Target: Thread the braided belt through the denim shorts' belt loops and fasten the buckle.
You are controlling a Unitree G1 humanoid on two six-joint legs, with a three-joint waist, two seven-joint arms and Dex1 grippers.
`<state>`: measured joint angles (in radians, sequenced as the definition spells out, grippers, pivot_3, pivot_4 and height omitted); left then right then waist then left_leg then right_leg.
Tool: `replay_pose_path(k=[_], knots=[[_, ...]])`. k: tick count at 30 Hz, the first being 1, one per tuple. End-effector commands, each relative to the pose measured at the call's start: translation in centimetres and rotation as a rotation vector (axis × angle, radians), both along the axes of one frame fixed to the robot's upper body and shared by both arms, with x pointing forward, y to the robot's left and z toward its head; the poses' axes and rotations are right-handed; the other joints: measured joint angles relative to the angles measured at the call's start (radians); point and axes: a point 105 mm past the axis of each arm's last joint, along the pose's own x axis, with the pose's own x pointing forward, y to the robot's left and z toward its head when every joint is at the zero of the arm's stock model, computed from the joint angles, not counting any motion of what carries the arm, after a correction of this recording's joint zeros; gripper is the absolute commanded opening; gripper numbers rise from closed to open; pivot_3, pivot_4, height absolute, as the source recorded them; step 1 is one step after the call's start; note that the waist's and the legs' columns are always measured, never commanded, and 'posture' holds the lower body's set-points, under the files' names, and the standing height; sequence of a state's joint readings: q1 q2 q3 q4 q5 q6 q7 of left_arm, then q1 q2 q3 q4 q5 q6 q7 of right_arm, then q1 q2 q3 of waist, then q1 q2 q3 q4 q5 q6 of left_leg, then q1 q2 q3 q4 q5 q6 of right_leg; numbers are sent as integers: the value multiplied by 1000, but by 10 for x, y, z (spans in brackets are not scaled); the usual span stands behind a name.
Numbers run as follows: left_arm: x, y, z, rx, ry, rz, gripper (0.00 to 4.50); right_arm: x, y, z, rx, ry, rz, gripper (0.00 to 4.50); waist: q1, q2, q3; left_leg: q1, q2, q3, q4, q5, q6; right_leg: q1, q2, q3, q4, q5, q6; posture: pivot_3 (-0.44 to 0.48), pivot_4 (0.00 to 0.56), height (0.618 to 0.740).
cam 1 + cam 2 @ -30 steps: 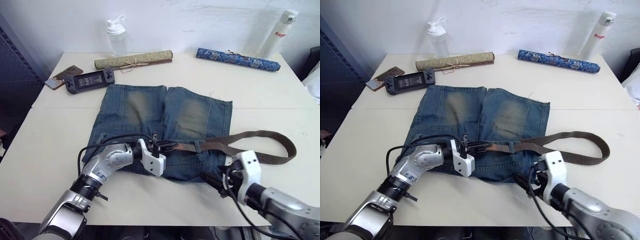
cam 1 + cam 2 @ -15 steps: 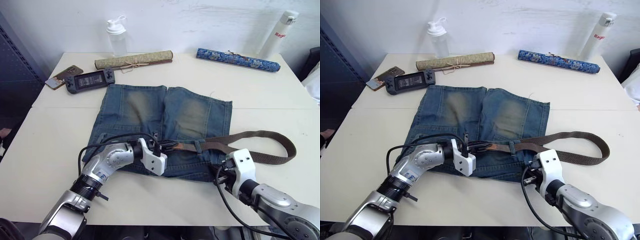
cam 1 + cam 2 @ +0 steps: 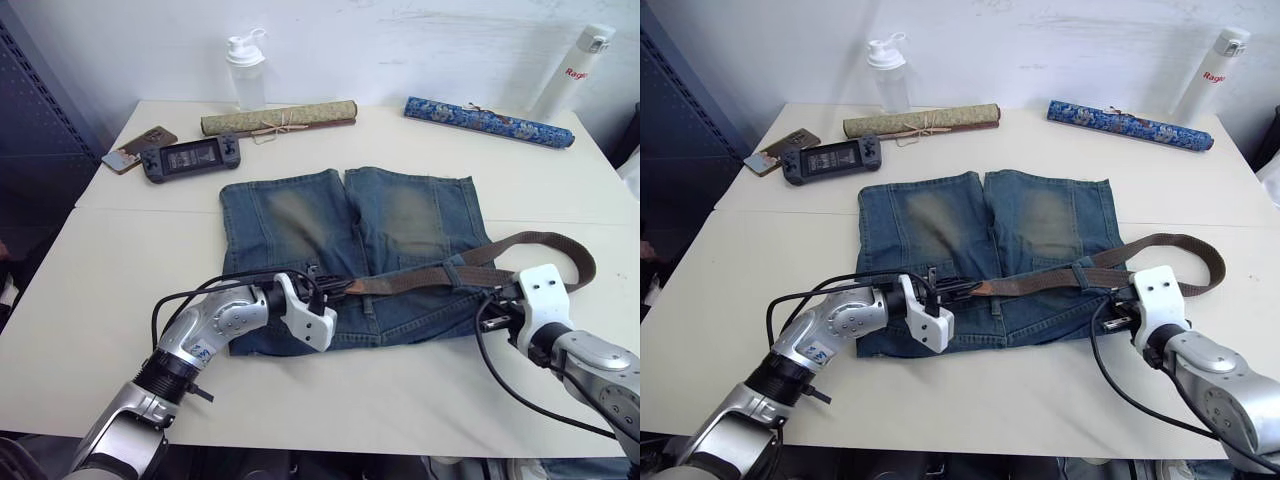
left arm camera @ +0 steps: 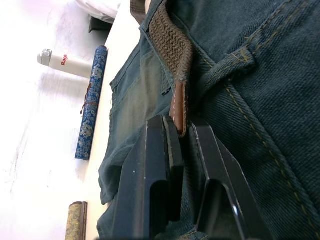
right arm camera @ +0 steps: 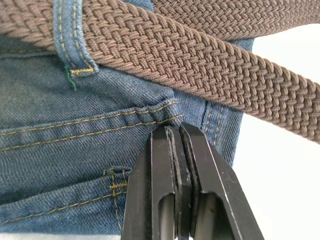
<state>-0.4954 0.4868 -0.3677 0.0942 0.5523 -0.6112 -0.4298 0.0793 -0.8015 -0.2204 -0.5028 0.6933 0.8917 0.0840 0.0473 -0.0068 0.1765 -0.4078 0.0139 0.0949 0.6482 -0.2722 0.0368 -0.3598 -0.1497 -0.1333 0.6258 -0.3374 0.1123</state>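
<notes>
White tabletop point(image 3: 120, 260) bearing faded blue denim shorts point(image 3: 340, 250) with dark-brown braided belt point(image 3: 470, 262) lying along the waistband, under a denim belt loop point(image 5: 67, 35), tan leather tip pinched in left gripper point(image 4: 182, 135), right gripper point(image 5: 176, 135) pressed together just beside the waistband edge.

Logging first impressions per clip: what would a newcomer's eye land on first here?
The denim shorts spread flat mid-table, with the braided belt running along their waistband and looping off past their right side. The left gripper pinches the belt's tan leather tip at the waistband, while the right gripper, fingers together, points at the shorts' edge just under the belt.
</notes>
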Motion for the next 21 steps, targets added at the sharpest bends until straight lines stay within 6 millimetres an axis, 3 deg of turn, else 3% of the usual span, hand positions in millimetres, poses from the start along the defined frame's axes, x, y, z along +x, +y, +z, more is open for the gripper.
replay_pose_path(k=[1,2,5,9,12,16,21], knots=[[0,-1,8,-20,-35,0,117,-1,8,12,70,-39,0,99,0,0,0,0,0,0,0,0,0,0,0,0,0,0,0,0,150,717],[0,-1,8,-21,-36,1,117,-1,9,14,85,-45,-2,99,0,0,0,0,0,0,0,0,0,0,0,0,0,0,0,0,150,717],[0,-2,8,-22,-38,-1,117,-6,15,30,236,-82,2,1022,0,0,0,0,0,0,0,0,0,0,0,0,0,0,0,0,150,717],[0,-2,9,-27,-42,-1,117,-14,19,63,465,-153,40,2957,-2,1,1,0,0,0,0,0,0,0,0,1,0,0,0,0,150,717],[-1,-2,15,-72,-58,-1,117,-35,53,79,701,-79,222,4432,-1,1,1,0,1,0,-1,-3,5,0,-1,1,0,0,0,0,150,717],[-3,1,27,-150,-102,-3,117,-43,84,82,964,20,250,4432,-4,0,2,0,1,-1,0,-3,5,0,-2,1,-1,0,0,0,150,717],[-4,2,37,-194,-138,-8,117,-28,114,55,1264,116,51,4432,-21,-2,2,0,2,0,-1,-3,4,0,-1,1,0,0,0,0,150,717]])
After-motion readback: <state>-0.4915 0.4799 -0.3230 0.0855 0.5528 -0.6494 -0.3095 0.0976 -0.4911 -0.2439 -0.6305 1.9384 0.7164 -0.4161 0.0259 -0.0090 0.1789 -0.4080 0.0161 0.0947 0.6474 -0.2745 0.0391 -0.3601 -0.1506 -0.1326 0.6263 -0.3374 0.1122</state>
